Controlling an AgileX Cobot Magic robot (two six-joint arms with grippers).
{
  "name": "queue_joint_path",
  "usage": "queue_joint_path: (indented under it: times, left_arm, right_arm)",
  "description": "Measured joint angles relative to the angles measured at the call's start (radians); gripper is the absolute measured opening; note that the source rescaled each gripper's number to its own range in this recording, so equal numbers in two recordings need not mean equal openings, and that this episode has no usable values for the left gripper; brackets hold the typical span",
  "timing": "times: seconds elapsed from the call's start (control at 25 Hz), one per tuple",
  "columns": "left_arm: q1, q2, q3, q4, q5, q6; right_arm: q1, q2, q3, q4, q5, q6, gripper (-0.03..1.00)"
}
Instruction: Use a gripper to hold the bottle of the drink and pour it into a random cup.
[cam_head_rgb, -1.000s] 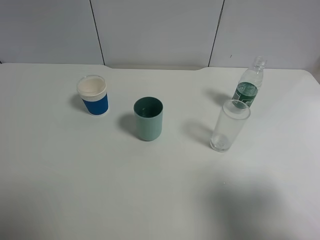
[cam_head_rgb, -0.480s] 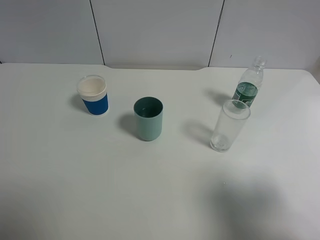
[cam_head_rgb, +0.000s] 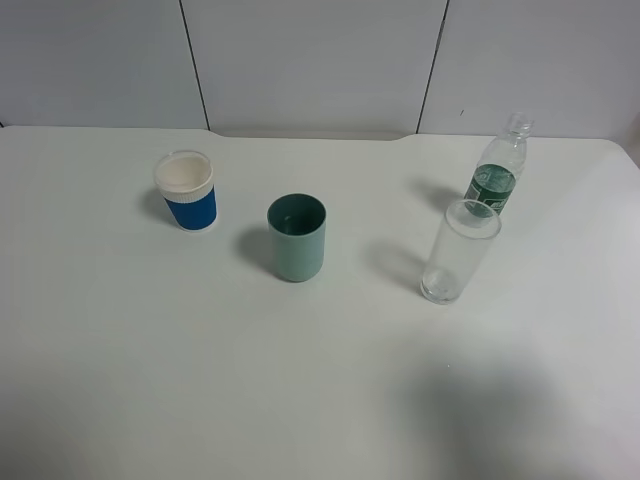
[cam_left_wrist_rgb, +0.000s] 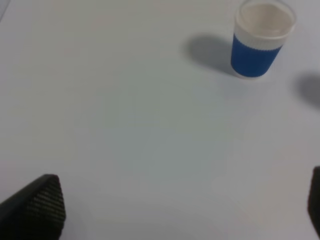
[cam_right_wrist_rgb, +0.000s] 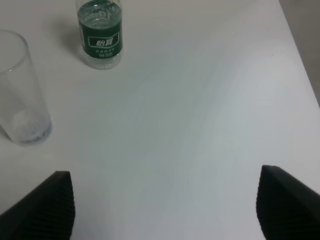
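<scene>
The bottle of the drink stands upright at the back right of the white table, clear with a dark green label and no cap. The teal-green cup stands near the middle, upright and empty. Neither arm shows in the high view. In the right wrist view my right gripper is open, its black fingertips wide apart over bare table, and the bottle stands well ahead of them. My left gripper is open too, with nothing between its fingers.
A tall clear glass stands just in front of the bottle, also seen as the glass in the right wrist view. A white cup with a blue sleeve stands at the left. The table's right edge runs near the bottle.
</scene>
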Motion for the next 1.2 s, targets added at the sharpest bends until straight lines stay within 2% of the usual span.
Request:
queue_joint_path:
  times: [1.2]
  left_arm:
    - [0.0,0.0,0.0,0.0,0.0,0.0]
  right_arm:
    - [0.0,0.0,0.0,0.001,0.0,0.0,0.55]
